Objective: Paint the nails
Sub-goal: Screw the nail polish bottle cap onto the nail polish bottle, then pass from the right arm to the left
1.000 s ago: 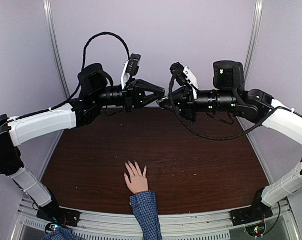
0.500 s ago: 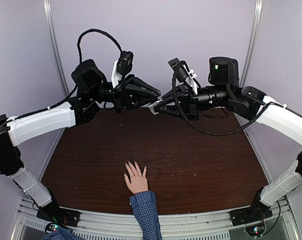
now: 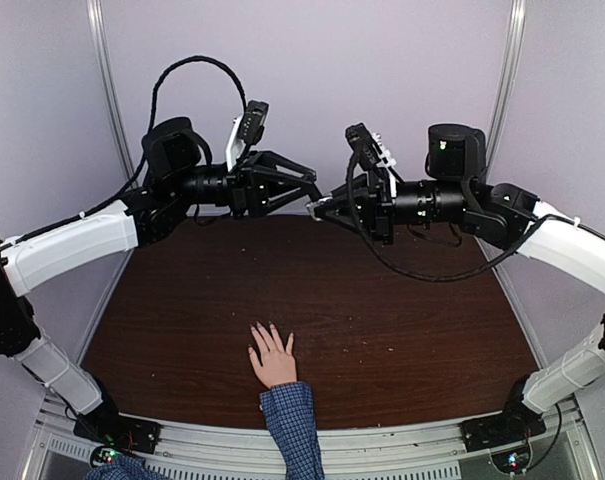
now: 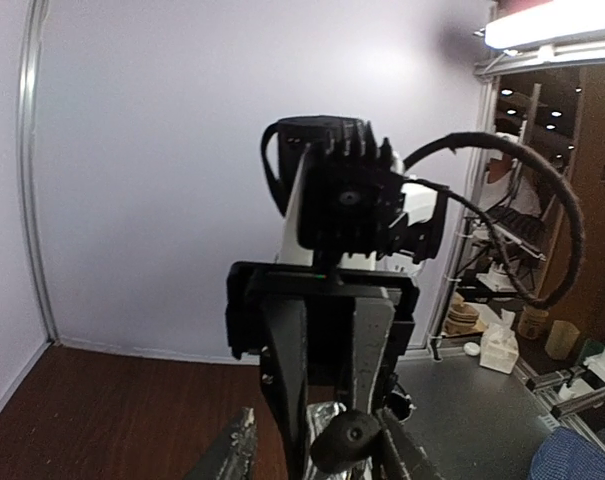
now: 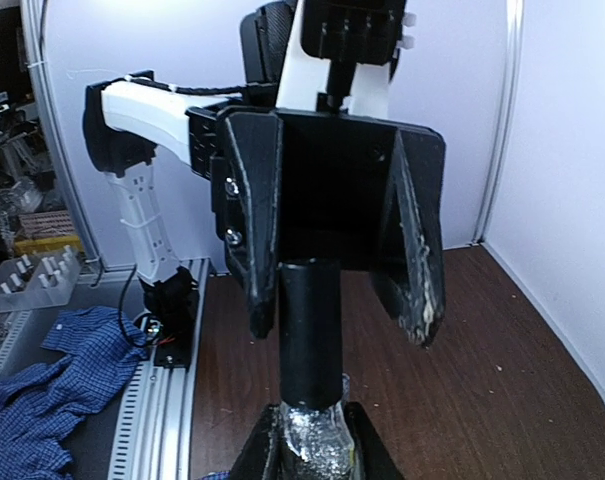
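A light-skinned hand [image 3: 274, 360] with a blue checked cuff [image 3: 290, 412] lies flat at the table's near edge, fingers spread; its nails [image 3: 269, 329] are long. High above the far side, my two grippers meet tip to tip. My right gripper [image 3: 326, 208] [image 5: 312, 462] is shut on the foil-wrapped polish bottle [image 5: 318, 438], whose black cap [image 5: 310, 330] points at the left gripper. My left gripper [image 3: 310, 195] [image 4: 322, 455] is open, its fingers [image 5: 254, 230] standing on either side of the cap [image 4: 347, 438] without touching it.
The brown table [image 3: 402, 320] lies below, lilac walls behind and beside it. A metal rail [image 3: 382, 440] runs along the near edge. Checked cloth [image 5: 42, 390] lies off the table beside the left arm's base.
My left gripper's jaws have spread partway open around the cap. Both grippers kept about the same height and stay tip to tip. The hand has not moved.
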`<state>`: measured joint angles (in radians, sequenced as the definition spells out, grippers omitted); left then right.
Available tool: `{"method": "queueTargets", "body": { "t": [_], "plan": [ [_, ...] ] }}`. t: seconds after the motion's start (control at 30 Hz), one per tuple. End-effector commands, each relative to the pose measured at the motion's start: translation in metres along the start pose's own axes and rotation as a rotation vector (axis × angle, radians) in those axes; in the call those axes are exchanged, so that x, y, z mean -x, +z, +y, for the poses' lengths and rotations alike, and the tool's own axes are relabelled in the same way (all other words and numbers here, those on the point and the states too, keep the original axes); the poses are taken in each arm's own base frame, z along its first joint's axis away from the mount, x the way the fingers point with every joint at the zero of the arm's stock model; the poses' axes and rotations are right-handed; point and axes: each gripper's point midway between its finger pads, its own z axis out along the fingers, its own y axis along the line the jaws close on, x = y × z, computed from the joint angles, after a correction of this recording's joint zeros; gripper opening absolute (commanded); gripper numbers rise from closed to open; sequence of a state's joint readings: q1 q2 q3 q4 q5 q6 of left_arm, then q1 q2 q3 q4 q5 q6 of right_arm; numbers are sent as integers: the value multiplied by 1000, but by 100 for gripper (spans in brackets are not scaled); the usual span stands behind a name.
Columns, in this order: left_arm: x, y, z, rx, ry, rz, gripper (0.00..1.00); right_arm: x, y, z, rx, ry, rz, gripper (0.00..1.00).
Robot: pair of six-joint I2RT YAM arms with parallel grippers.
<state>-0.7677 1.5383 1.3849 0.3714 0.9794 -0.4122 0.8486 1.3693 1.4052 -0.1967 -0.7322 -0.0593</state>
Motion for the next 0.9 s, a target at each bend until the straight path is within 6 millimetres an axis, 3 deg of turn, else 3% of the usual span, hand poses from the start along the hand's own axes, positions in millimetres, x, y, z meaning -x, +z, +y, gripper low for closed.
{"method": "queueTargets", "body": {
  "t": [0.0,0.47,0.87],
  "plan": [
    [11,-15,19,194,53,47,39,4,-13,-24,-198,-75,-13,0],
    [-9,-8,13,185,73,137,33,-8,-3,-28,-185,-69,9,0],
    [-6,3,12,162,75,126,30,-13,3,-27,-161,-56,15,0]
  ]
}}
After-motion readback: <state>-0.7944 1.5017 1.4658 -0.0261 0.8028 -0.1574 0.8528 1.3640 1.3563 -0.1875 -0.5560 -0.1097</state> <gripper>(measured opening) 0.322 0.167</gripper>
